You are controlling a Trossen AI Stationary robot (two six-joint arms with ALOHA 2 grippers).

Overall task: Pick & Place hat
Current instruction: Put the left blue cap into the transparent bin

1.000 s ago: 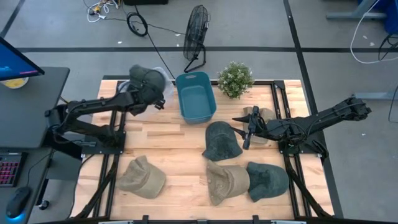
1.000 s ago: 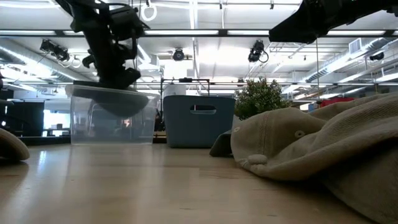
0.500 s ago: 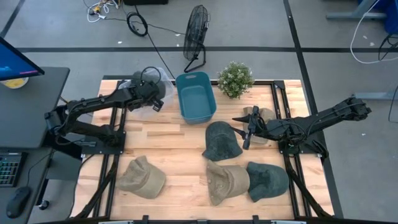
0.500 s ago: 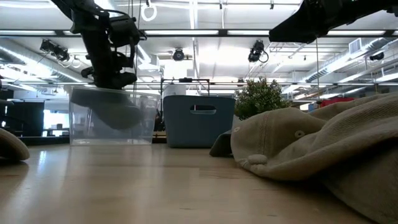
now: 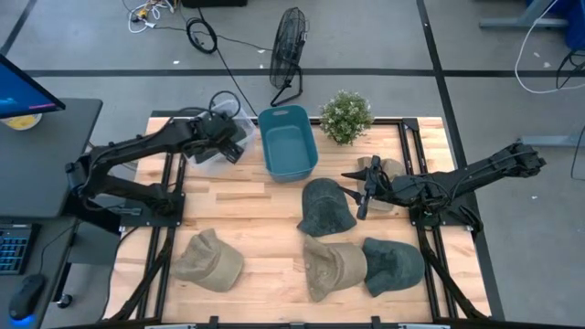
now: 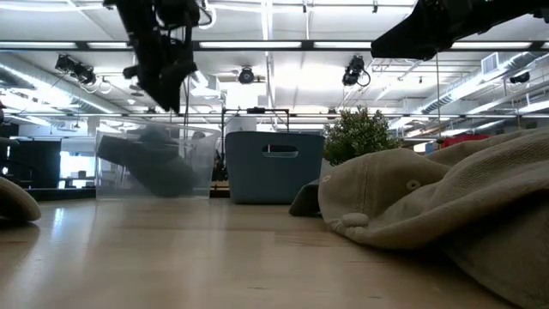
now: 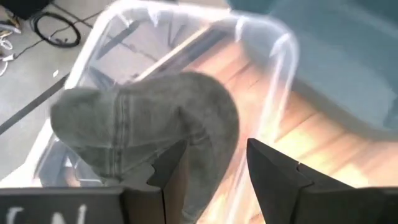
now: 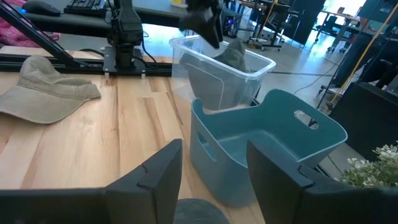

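A grey hat (image 7: 143, 124) lies tilted inside the clear plastic bin (image 5: 212, 157) at the table's far left, resting on the bin's floor (image 6: 154, 170). My left gripper (image 7: 214, 149) hangs open just above the bin's rim (image 6: 167, 90), clear of the hat. My right gripper (image 5: 359, 194) stands open above the right half of the table, beside a tan hat (image 5: 379, 172), with nothing between its fingers (image 8: 214, 155).
A teal bin (image 5: 288, 142) stands right of the clear one, with a potted plant (image 5: 345, 117) beyond it. Loose hats lie on the wood: dark grey (image 5: 326, 208), tan (image 5: 334, 265), dark green (image 5: 393, 265) and tan at near left (image 5: 208, 260).
My left gripper has opened and let go of the grey hat, which has dropped from rim height to the floor of the clear bin and lies tilted there. The gripper has then risen above the bin.
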